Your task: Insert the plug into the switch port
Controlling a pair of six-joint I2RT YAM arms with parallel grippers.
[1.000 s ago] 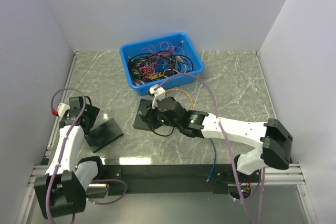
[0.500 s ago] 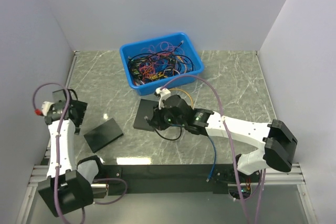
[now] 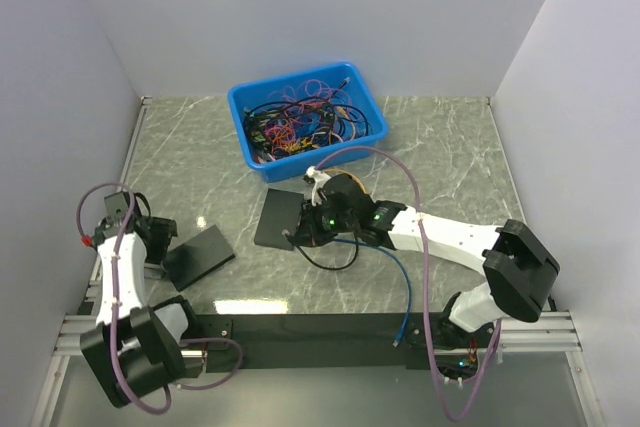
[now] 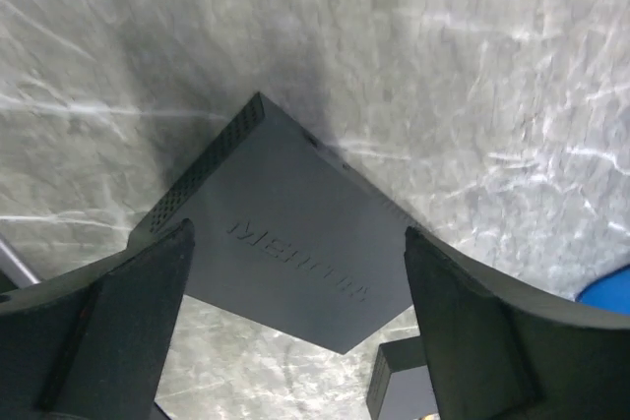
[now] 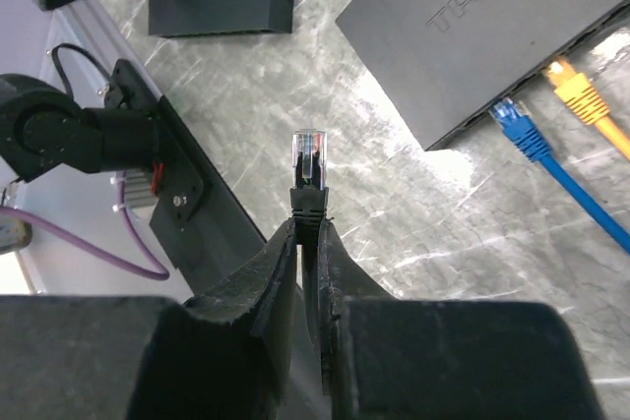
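My right gripper (image 5: pixel 308 233) is shut on the black boot of a plug (image 5: pixel 308 156), whose clear tip sticks out ahead of the fingers above the marble tabletop. The plug hangs apart from the large black switch (image 5: pixel 472 27), left of its port edge, which holds a blue plug (image 5: pixel 518 121) and a yellow plug (image 5: pixel 575 86). In the top view this gripper (image 3: pixel 303 232) sits at the near right edge of that switch (image 3: pixel 276 217). My left gripper (image 4: pixel 295 235) stands open over a smaller black switch (image 4: pixel 281 243), which lies at the near left (image 3: pixel 198 255).
A blue bin (image 3: pixel 246 105) full of tangled coloured cables stands at the back. A blue cable (image 3: pixel 400 272) and a black cable loop (image 3: pixel 330 259) trail over the table by the right arm. A black rail (image 5: pixel 187 184) runs along the near edge.
The left arm swung out left, then came back down beside the smaller switch, its gripper still open. The right gripper drifted slightly right with the plug still in it.
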